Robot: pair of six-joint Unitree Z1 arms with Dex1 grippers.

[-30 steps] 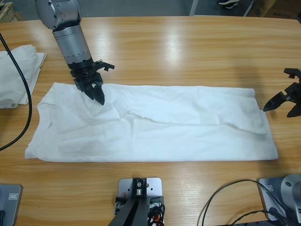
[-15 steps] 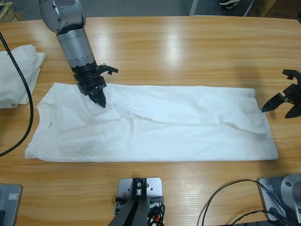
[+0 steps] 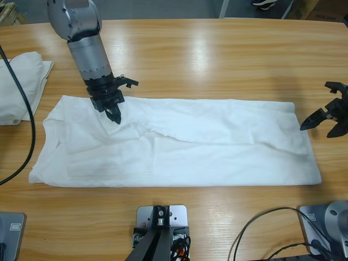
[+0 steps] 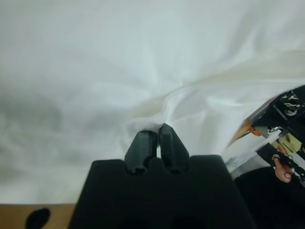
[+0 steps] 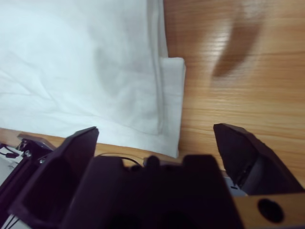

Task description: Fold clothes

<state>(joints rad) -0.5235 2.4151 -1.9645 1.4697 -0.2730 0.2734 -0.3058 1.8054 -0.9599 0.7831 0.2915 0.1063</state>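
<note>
While your left gripper (image 3: 115, 116) (jaws pressed together on a pinch of the white shirt (image 3: 217, 144)) is still low, your right gripper (image 3: 328, 118) waits spread apart; the fold is starting.

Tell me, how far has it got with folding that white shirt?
Partly there. The white fabric shirt already lies as a long band on the wooden table, its sides seemingly folded in. A pale folded cloth sits at the table's end. Now the left hand is shut with its tip in a wrinkle of the shirt, while the right hand waits open beside the hem. Folding the band shorter is left.
</note>
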